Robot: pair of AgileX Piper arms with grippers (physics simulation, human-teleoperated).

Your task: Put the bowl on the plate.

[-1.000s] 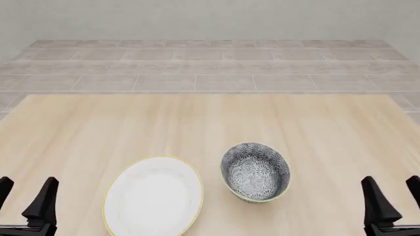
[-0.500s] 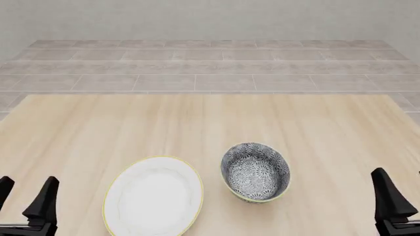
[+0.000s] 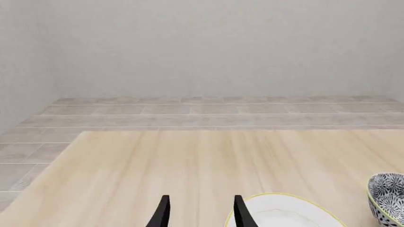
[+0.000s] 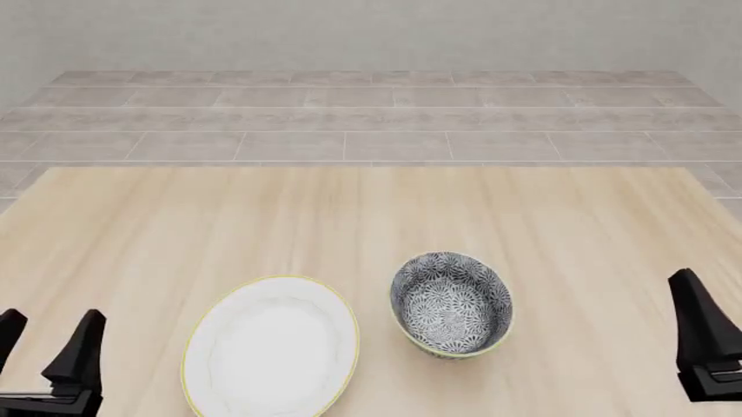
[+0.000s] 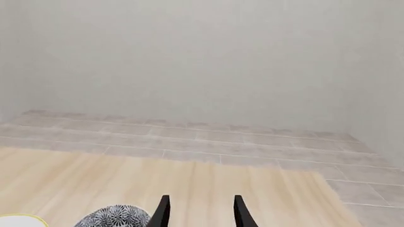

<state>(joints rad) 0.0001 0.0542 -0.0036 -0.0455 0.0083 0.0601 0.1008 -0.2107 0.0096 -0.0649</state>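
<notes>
- Pale wood, with a light lengthwise grain, makes up the table, which fills the lower two thirds of the front view; grey tiled floor and a plain grey-green wall lie beyond its far edge.
- White with a thin yellow rim line, the plate lies flat on the table in the lower left-centre of the front view. Nothing is in it, and its near edge is cut off by the bottom of the frame.
- The bowl stands just right of the plate, close beside it, with a narrow strip of table showing between them. It sits on the table, not on the plate. Its grey-and-white floral inside holds nothing.
- The left gripper shows at the lower left corner of the front view, two black fingers apart with a clear gap, gripping nothing, well left of the plate.
- The right gripper is mostly cut off at the lower right edge of the front view, where only one finger shows; in the right wrist view its two finger tips stand apart and empty.
- The bowl shows only as a sliver in each wrist view.
</notes>
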